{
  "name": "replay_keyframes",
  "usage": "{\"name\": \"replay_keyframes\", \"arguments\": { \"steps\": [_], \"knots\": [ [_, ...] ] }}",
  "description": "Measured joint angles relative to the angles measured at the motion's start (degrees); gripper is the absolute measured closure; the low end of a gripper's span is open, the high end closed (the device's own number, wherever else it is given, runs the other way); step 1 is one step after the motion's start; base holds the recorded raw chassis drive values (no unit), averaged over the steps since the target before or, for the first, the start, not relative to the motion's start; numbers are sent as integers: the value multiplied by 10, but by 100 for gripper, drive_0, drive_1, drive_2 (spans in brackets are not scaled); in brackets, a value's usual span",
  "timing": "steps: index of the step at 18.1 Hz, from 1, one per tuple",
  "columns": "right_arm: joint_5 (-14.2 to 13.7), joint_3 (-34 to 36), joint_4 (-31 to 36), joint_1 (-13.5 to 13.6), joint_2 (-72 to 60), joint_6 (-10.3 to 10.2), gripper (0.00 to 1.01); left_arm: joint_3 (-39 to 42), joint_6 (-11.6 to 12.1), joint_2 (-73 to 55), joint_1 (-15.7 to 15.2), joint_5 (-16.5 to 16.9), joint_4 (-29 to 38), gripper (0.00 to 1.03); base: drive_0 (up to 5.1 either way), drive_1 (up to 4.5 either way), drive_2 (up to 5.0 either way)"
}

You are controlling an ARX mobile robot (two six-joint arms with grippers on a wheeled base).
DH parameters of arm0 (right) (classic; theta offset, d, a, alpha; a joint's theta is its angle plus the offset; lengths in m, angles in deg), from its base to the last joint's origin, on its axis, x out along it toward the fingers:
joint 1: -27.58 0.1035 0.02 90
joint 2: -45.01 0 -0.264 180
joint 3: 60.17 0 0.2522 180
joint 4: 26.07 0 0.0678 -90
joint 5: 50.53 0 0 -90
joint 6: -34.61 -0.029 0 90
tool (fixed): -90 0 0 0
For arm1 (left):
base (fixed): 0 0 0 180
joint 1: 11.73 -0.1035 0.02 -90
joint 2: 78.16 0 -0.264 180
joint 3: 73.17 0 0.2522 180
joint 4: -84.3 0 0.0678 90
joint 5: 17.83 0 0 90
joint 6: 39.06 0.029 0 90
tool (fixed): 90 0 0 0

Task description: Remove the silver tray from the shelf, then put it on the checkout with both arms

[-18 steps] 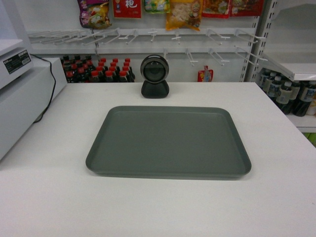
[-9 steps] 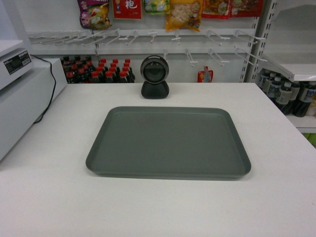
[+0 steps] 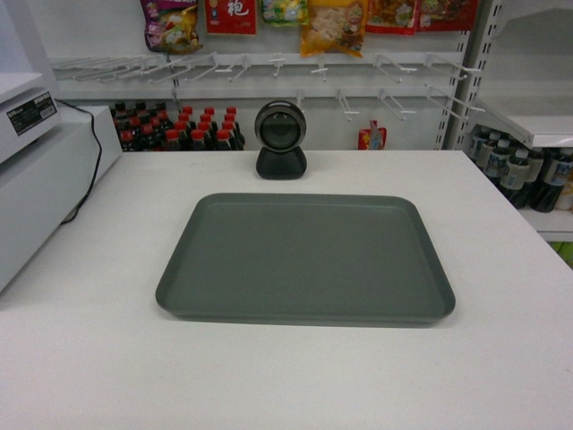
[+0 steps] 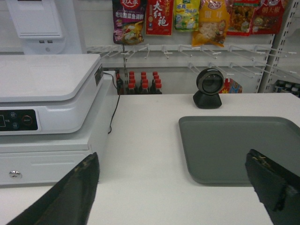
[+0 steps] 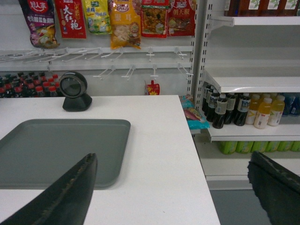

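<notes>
Both grippers hang open, clear of the silver tray lying flat on the checkout, long axis crosswise. From the left gripper it lies forward-right; from the right gripper forward-left, equally near. Hanging snack packets carry Chinese lettering, some large enough to read.

Silver tray: large flat rectangle, matte grey-green, rounded corners, low raised rim, nothing on it.
Tray pose: lying flat, long side running left to right, about square to the counter edges.
Tray place: middle of the checkout.
Checkout: broad plain white counter top, much larger than the tray.
</notes>
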Motion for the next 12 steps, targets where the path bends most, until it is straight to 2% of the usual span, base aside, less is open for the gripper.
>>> {"name": "replay_keyframes", "arguments": {
  "steps": [3, 6, 12],
  "knots": [
    [0, 0, 0, 0, 0, 0, 1, 0, 0, 0, 0, 0, 0, 3, 0, 0, 0],
    [0, 0, 0, 0, 0, 0, 4, 0, 0, 0, 0, 0, 0, 6, 0, 0, 0],
    [0, 0, 0, 0, 0, 0, 3, 0, 0, 0, 0, 0, 0, 5, 0, 0, 0]
  ]
}}
